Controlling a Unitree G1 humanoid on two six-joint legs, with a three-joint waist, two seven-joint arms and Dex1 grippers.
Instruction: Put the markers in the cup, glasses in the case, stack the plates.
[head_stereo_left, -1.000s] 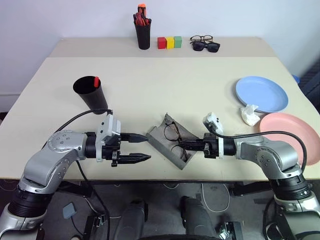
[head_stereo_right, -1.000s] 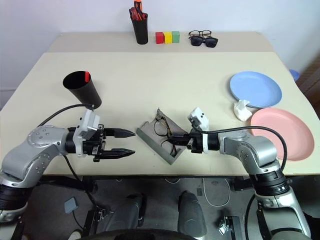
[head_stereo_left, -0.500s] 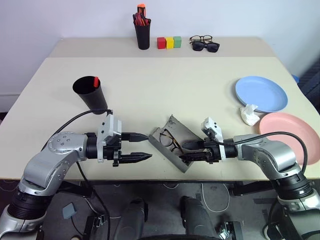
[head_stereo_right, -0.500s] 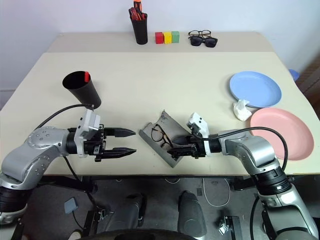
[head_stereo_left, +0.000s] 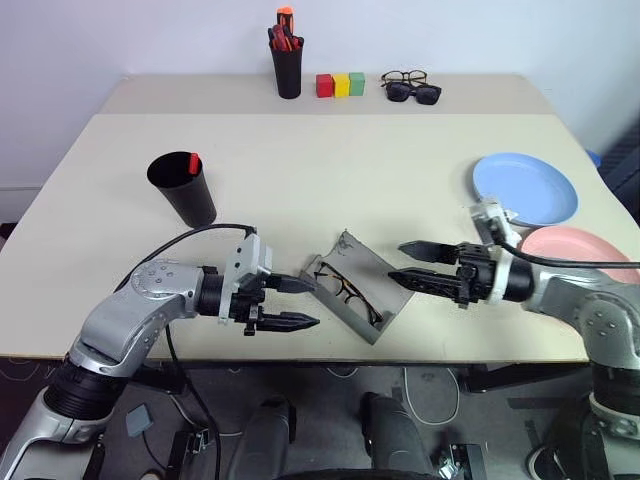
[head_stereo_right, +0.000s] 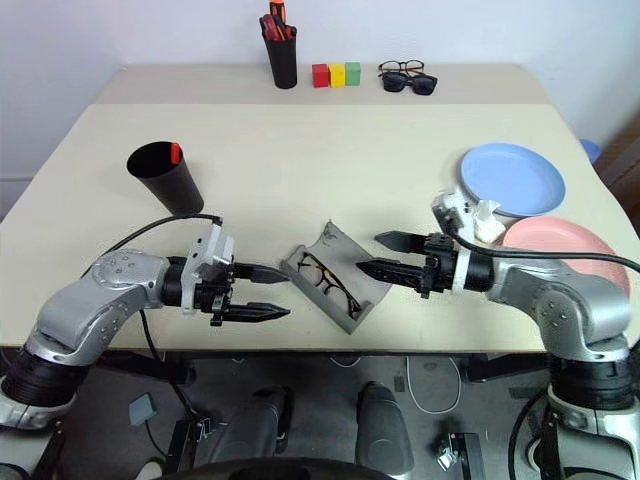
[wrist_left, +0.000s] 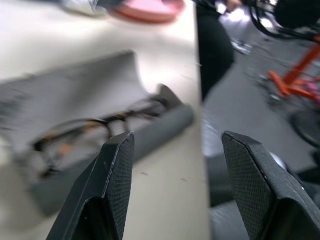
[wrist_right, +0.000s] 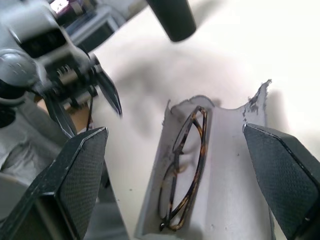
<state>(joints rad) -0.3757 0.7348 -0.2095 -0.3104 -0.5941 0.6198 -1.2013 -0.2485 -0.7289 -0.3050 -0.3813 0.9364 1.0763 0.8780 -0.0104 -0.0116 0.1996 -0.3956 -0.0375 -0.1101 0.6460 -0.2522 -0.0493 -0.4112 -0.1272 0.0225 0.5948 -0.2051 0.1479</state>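
The grey case (head_stereo_left: 352, 290) lies open near the front edge of the table (head_stereo_left: 330, 180), lid flipped back, and the tortoiseshell-framed glasses (head_stereo_left: 347, 291) rest inside it, folded along the trough. From the case, the right gripper (head_stereo_left: 410, 265) hangs at about three o'clock, just beside the lid, its two black fingers spread wide and holding nothing. The left gripper (head_stereo_left: 300, 303) sits at about nine o'clock, its fingers parted too, empty, the upper fingertip close to the case's near corner; I cannot tell if it touches.

The black cup (head_stereo_left: 183, 187) stands upright at roughly ten o'clock from the case, well apart, with a red marker cap (head_stereo_left: 193, 162) poking above its rim. I cannot make out a second marker in there.

The light blue plate (head_stereo_left: 525, 188) lies at about two o'clock from the case, and the salmon pink plate (head_stereo_left: 575, 243) lies beside it toward the front edge, partly behind the right arm. They are side by side, not stacked. A crumpled white tissue (head_stereo_right: 487, 224) lies between them.

At twelve o'clock, along the far edge, stand a pen holder (head_stereo_left: 287, 62), three coloured blocks (head_stereo_left: 340, 84) and spare eyewear (head_stereo_left: 410, 87).
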